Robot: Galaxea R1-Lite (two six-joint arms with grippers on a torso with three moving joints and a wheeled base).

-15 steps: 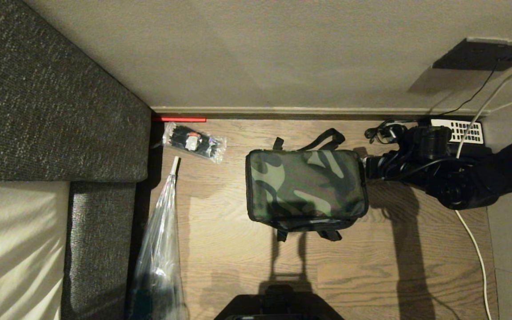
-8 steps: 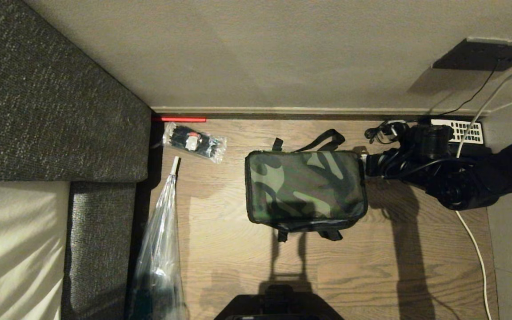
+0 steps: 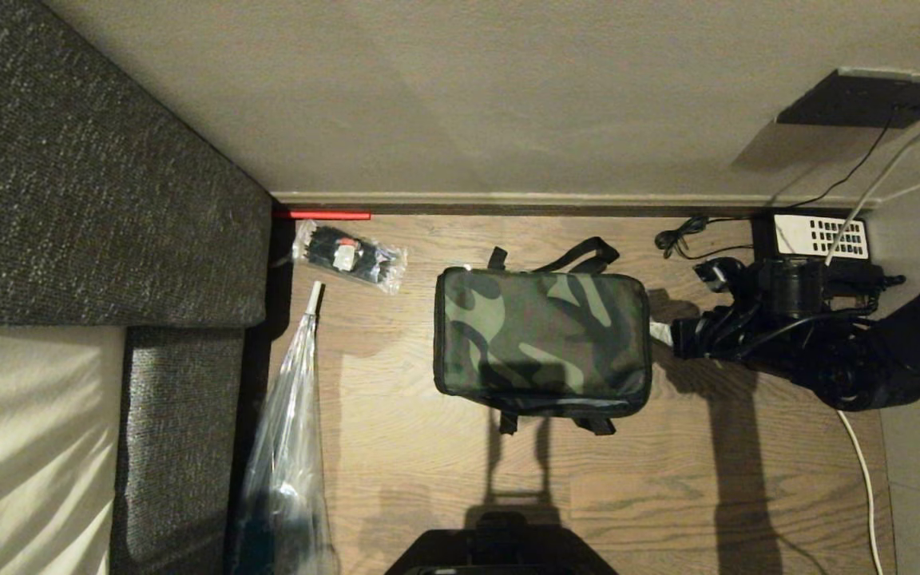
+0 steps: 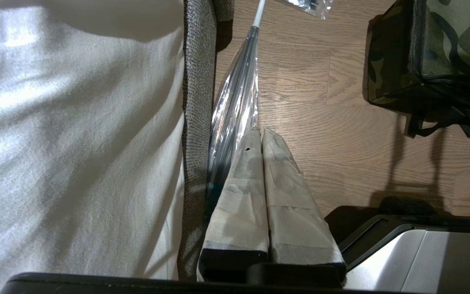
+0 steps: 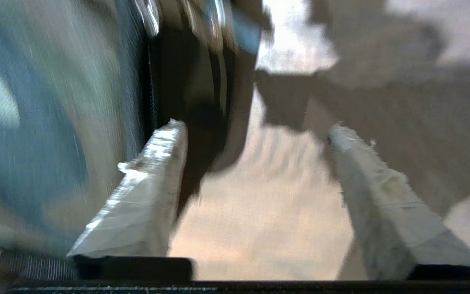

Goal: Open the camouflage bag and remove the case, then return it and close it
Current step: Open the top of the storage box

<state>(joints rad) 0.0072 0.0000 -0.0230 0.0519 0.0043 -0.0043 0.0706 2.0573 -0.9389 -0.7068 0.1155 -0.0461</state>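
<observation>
The camouflage bag point(image 3: 541, 331) stands on the wooden floor with its lid down and its black straps showing at the far and near sides. The case is hidden. My right gripper point(image 3: 662, 331) hovers just off the bag's right side, open, with nothing between its taped fingers. In the right wrist view the gripper point(image 5: 255, 128) has one finger beside the bag's point(image 5: 55, 122) wall and only bare floor in its gap. My left gripper point(image 4: 261, 132) is parked high at the left, shut and empty, with the bag point(image 4: 443, 41) far from it.
A grey sofa point(image 3: 93, 176) fills the left. A long plastic-wrapped item point(image 3: 288, 431) and a small plastic packet point(image 3: 348, 255) lie left of the bag. A black telephone with a white keypad point(image 3: 819, 235) and a white cable point(image 3: 859, 463) are at the right. My base point(image 3: 500, 551) is at the near edge.
My right gripper has opened and drawn back from the bag's far right corner, toward the right and nearer me. The bag has shifted slightly left.
</observation>
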